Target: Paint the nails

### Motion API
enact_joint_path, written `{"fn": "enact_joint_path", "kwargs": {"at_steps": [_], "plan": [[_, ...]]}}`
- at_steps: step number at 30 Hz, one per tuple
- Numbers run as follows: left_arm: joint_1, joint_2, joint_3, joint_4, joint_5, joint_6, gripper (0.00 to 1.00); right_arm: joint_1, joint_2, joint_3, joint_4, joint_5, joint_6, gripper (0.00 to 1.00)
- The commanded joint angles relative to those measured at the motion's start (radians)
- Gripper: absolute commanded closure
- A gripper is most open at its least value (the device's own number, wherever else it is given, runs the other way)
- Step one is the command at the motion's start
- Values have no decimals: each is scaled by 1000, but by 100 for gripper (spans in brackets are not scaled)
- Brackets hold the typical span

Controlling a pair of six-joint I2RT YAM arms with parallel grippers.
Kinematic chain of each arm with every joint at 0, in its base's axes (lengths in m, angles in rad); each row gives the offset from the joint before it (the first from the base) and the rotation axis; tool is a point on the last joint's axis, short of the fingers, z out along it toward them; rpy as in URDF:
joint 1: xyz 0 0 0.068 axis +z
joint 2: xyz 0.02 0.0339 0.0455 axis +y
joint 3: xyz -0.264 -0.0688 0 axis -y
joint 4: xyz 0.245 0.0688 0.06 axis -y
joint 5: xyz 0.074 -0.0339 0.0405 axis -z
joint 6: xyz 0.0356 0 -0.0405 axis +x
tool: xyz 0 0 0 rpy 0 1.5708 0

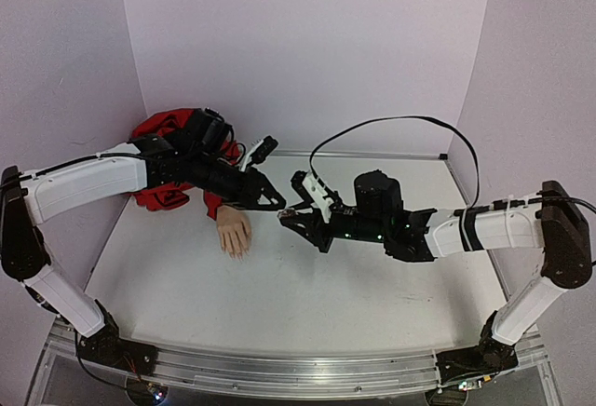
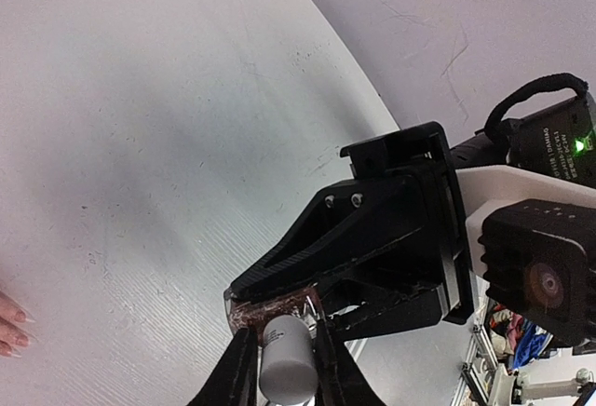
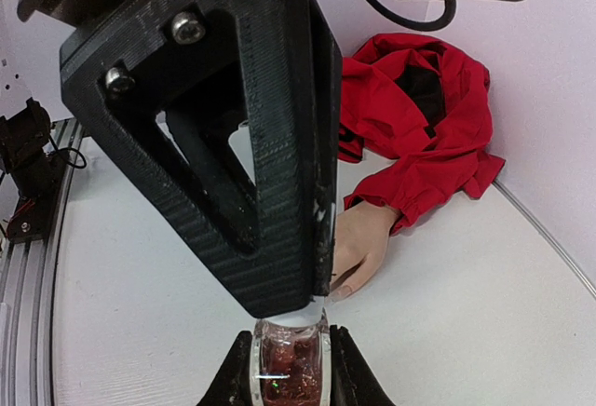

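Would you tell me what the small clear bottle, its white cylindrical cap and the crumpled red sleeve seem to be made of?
The small clear bottle looks like glossy glass or hard plastic: reddish contents show through and it glints. The white cylindrical cap is probably smooth matte plastic, evenly opaque. The crumpled red sleeve is soft fabric, lying in loose folds.

Mannequin hand (image 1: 233, 234) lies on table (image 1: 372, 294), sleeve (image 1: 163, 145) behind, bottle (image 3: 289, 373) to its right
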Motion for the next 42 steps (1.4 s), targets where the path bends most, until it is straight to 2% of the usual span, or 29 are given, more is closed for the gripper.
{"fn": "enact_joint_path", "kwargs": {"at_steps": [1, 6, 14, 42], "plan": [[-5, -2, 59, 47, 12, 11, 81, 1, -2, 53, 51, -19, 7, 100], [-5, -22, 55, 46, -17, 17, 93, 2, -4, 42, 51, -5, 5, 100], [-5, -52, 47, 47, -50, 22, 99, 2, -2, 24, 62, 9, 5, 100], [-5, -97, 28, 52, -107, 37, 100, 2, -14, 0, 96, 12, 12, 100]]}}
